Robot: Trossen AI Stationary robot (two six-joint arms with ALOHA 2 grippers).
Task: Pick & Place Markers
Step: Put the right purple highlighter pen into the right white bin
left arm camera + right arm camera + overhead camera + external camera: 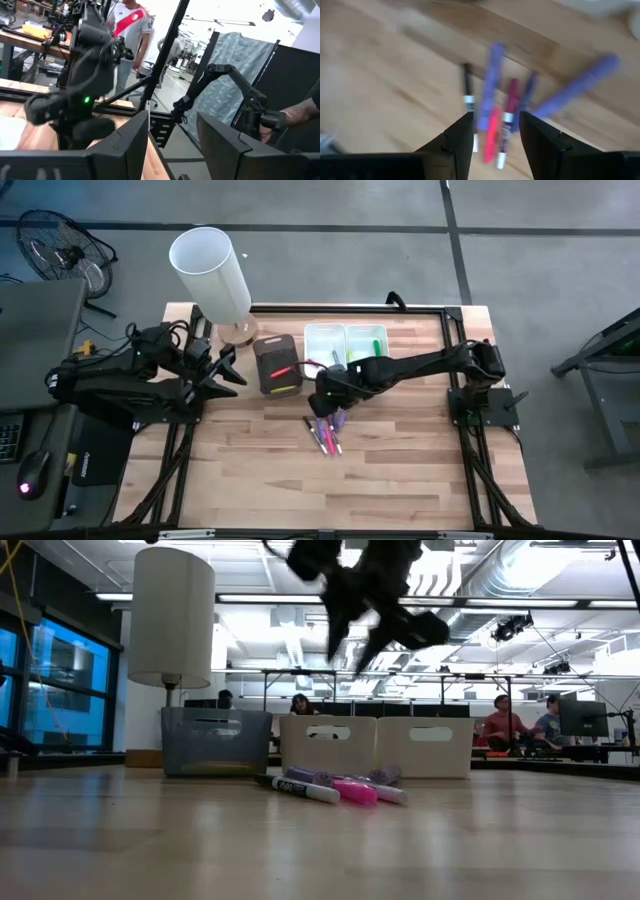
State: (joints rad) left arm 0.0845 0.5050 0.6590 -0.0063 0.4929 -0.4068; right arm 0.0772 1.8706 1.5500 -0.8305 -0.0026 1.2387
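The pale wooden table carries a dark bin, two white bins, a lamp's wooden base, and a loose cluster of markers, seemingly purple, pink and black-and-white.

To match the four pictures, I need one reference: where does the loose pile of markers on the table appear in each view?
High view: the pile of markers lies mid-table, just below the right gripper.
Low view: the pile lies centre, before the bins.
Left wrist view: not in it.
Right wrist view: the pile lies ahead of the open fingers.
Shared landmark: the right gripper above the pile.
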